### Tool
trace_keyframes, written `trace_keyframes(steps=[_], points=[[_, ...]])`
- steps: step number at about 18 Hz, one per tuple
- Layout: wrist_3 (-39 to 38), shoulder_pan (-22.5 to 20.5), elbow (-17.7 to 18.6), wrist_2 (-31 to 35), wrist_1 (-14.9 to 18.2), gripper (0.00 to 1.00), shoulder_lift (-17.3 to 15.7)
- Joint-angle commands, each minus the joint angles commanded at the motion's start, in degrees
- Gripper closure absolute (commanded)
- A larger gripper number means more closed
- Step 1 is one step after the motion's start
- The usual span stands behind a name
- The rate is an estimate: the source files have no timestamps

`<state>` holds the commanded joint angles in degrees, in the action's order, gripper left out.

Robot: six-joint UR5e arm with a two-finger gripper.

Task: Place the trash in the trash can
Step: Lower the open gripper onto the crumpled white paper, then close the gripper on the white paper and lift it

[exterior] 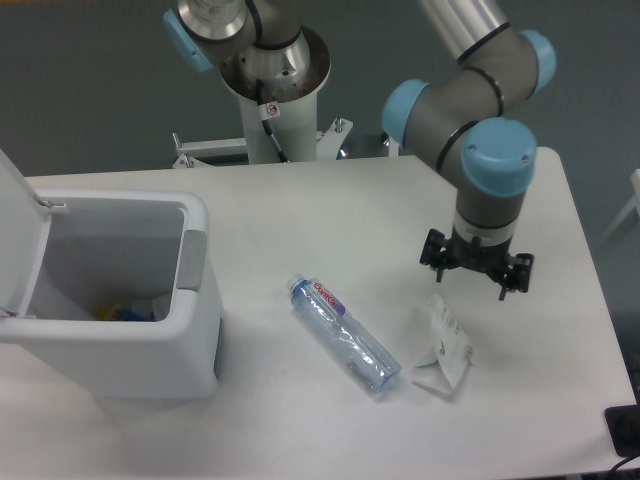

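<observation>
White tabletop [330, 210], with the trash can [120, 340] taken as the landmark at its left edge. The can is a boxy white bin with rounded corners; a grey tab [192, 262] sits on its right rim and its hinged lid [20, 235] stands raised on the far left side. Inside, at the bottom, small items of blue and yellow show, too indistinct to name.

To the right of the can, apart from it, the clear plastic bottle [345, 337] lies on its side on the table, running diagonally: the capped end points up and left toward the can, the base down and right. Its red-purple label [329, 299] sits near the capped end.

Further right again, just beyond the bottle's base and not clearly touching it, lies the wrinkled white wrapper [444, 346], with a green edge at its lower left corner.

The gripper [476, 278] hangs from the grey-and-blue arm [480, 120] on the side of the table far from the can. It is above the table, directly over the upper end of the wrapper, fingers pointing down. The two fingers stand spread wide apart and hold nothing. The bottle lies lower left of the gripper, between it and the can.
</observation>
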<state>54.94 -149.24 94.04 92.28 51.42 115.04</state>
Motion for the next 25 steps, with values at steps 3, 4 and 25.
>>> trace_keyframes(steps=[3,4,25], points=[[-1.4,1.4,-0.9,0.3,-0.1,0.0,1.8],[-1.4,1.8,-1.1,0.3,-0.1,0.0,2.5],[-8.2,4.1,-6.3,0.3,0.0,1.0,7.9]])
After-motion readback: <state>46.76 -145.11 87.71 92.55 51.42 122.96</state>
